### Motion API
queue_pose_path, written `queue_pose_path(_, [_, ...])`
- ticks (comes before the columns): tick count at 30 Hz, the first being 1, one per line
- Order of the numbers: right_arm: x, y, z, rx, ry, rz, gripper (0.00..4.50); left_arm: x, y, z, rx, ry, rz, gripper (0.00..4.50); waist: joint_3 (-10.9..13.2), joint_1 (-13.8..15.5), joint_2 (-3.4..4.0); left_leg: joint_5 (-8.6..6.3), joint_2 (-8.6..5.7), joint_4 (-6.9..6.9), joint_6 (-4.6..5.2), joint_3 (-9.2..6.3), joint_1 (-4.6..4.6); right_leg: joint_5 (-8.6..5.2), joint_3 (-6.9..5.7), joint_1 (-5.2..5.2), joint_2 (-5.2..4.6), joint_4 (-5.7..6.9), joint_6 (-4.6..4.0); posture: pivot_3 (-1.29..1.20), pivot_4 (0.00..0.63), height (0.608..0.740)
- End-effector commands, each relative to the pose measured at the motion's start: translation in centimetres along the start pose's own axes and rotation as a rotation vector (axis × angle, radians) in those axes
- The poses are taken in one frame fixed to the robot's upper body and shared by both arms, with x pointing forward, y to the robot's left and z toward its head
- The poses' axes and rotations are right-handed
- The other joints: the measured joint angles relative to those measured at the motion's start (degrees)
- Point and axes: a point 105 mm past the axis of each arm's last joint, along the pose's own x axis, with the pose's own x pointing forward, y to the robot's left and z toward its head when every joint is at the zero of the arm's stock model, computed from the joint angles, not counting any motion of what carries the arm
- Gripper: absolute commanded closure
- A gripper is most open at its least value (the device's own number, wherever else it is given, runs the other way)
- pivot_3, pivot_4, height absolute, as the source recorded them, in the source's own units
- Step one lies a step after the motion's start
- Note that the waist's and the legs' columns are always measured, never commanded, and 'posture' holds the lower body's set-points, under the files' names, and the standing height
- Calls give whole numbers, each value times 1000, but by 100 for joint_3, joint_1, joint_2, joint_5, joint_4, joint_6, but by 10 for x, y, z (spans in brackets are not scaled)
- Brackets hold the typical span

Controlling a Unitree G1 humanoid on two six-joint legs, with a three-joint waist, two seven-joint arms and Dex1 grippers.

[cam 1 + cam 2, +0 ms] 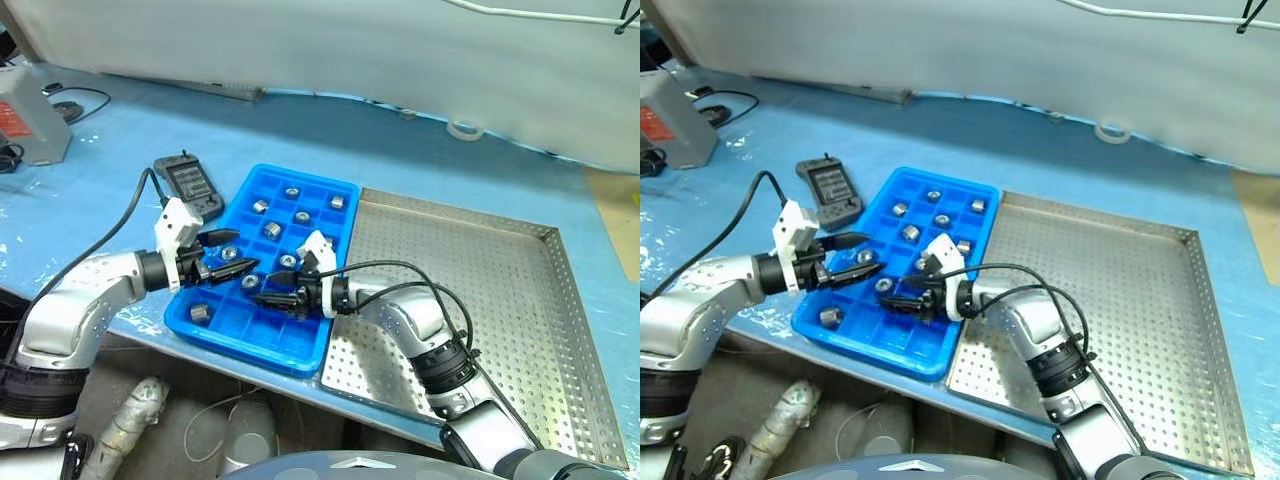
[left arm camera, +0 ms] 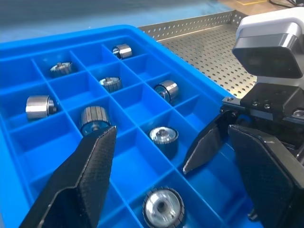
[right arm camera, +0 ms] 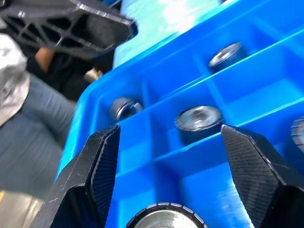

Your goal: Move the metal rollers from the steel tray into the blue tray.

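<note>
Nowhere is any writing legible; both grippers, left [image 1: 232, 256] and right [image 1: 268, 292], spread empty fingers over the blue tray [image 1: 225, 331].

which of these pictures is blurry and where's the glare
Right wrist view: soft throughout, the metal rollers and blue tray smeared, the background a blur. Left wrist view: sharp on the tray cells, bright glints on the rollers. Eye views: even light, pale sheen on the steel tray, faint shadows under the right tool.
</note>
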Motion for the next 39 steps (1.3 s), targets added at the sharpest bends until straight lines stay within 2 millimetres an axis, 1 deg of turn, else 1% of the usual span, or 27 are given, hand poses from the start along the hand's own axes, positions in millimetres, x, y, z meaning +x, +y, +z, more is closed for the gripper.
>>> queue_pose_path(1, [-23, -12, 28, -16, -128, -55, 958, 9, 0, 10, 52, -30, -37, 525, -3, -25, -4, 0, -1, 3, 0, 1, -2, 0, 0, 1, -1, 0, 0, 166, 150, 740])
queue_pose_path(3, [-36, -16, 35, -16, -161, -68, 958, 12, 2, 12, 58, -36, -47, 525, -5, -52, -7, 0, -5, 6, 1, 4, -5, 1, 1, 2, -2, -1, -1, 166, 150, 740])
queue_pose_path(5, [-55, -21, 38, -22, -175, -88, 958, 17, 6, 13, 65, -42, -53, 525, -6, -94, -9, 0, -5, 7, 1, 5, -5, 1, 0, 4, -1, -1, -1, 132, 150, 740])
queue_pose_path(7, [-69, -27, 39, -23, -189, -131, 958, 21, 8, 14, 71, -46, -65, 525, -8, -150, -12, 0, -5, 8, 1, 8, -4, 1, 0, 10, 1, 0, -1, 112, 150, 740])
queue_pose_path(10, [-76, -31, 38, -18, -204, -179, 958, 29, 8, 16, 79, -56, -86, 525, -14, -251, -20, 0, -2, 8, 1, 9, -4, 1, 0, 9, 2, 0, -1, 92, 150, 740])
queue_pose_path(12, [-75, -30, 46, -13, -253, -199, 958, 33, 8, 18, 83, -61, -105, 525, -17, -333, -25, 0, -2, 8, 1, 10, -5, 0, -1, 8, 3, 1, -4, 66, 150, 740])
queue_pose_path(15, [-75, -27, 67, 23, -360, -198, 958, 37, 6, 17, 88, -53, -134, 525, -22, -480, -27, 0, 1, 8, 2, 12, -5, -9, 0, 4, 3, 2, -26, 57, 150, 740])
queue_pose_path(18, [-81, -26, 94, 79, -474, -194, 958, 44, 4, 14, 87, -46, -159, 525, -21, -501, -22, 0, 2, 9, 3, 12, -4, -6, 4, 2, 2, 0, -30, 40, 150, 740])
queue_pose_path(20, [-86, -25, 114, 95, -532, -184, 958, 51, 0, 13, 87, -49, -188, 525, -17, -494, -16, 0, 1, 9, 3, 19, -4, -6, 4, 2, 2, 0, -32, 31, 150, 740])
queue_pose_path(22, [-89, -19, 131, 94, -567, -154, 958, 62, -2, 15, 107, -69, -198, 525, -12, -464, -7, 0, -1, 9, 3, 25, -5, -7, 4, 5, 1, 0, -34, 19, 150, 740])
queue_pose_path(24, [-90, -14, 141, 105, -582, -133, 958, 73, 1, 22, 140, -104, -172, 525, -12, -455, -7, 0, -3, 9, 4, 28, -8, -7, 4, 10, -1, 0, -34, 11, 150, 740])
queue_pose_path(25, [-90, -13, 142, 112, -584, -126, 958, 77, 2, 24, 154, -114, -164, 525, -14, -459, -10, 0, -3, 10, 5, 28, -8, -6, 5, 10, -1, 0, -34, 11, 150, 740])
queue_pose_path(26, [-88, -11, 142, 132, -584, -107, 958, 81, 0, 28, 221, -143, -168, 525, -17, -469, -15, 0, -3, 11, 5, 27, -9, -6, 5, 11, 0, 0, -34, 11, 150, 740])
queue_pose_path(27, [-87, -9, 142, 149, -580, -91, 958, 86, -2, 38, 266, -192, -161, 525, -23, -476, -24, -1, -2, 12, 6, 26, -10, -6, 6, 10, 0, -1, -34, 6, 150, 740])
queue_pose_path(28, [-86, -8, 141, 160, -577, -81, 958, 89, -4, 44, 296, -229, -154, 525, -22, -476, -23, -2, -2, 12, 8, 24, -10, -5, 5, 11, 1, -1, -32, 6, 150, 740])
queue_pose_path(30, [-82, -5, 136, 162, -547, -65, 958, 93, -6, 64, 341, -316, -158, 525, -21, -478, -18, -2, -3, 12, 8, 23, -18, -2, 5, 5, 1, -1, -29, 6, 150, 740])
queue_pose_path(32, [-80, -2, 134, 163, -531, -48, 958, 96, -8, 77, 450, -366, -150, 525, -22, -480, -19, -2, -2, 12, 9, 20, -23, 7, 2, 2, 3, 0, -14, 6, 150, 740])
queue_pose_path(36, [-77, -1, 131, 154, -513, -48, 958, 98, -12, 88, 505, -387, -182, 525, -23, -490, -18, -4, -4, 12, 11, 20, -24, 8, 4, 1, 3, 0, -11, -5, 150, 740])
queue_pose_path(37, [-76, -3, 129, 154, -506, -57, 958, 98, -17, 87, 525, -381, -215, 525, -23, -490, -18, -4, -5, 12, 12, 20, -24, 8, 4, 2, 3, -1, -11, -5, 150, 740])
queue_pose_path(39, [-75, -4, 128, 150, -499, -66, 958, 98, -28, 83, 511, -357, -300, 525, -22, -489, -18, -4, -4, 12, 12, 20, -25, 8, 3, 1, 3, -1, -11, -6, 150, 740])
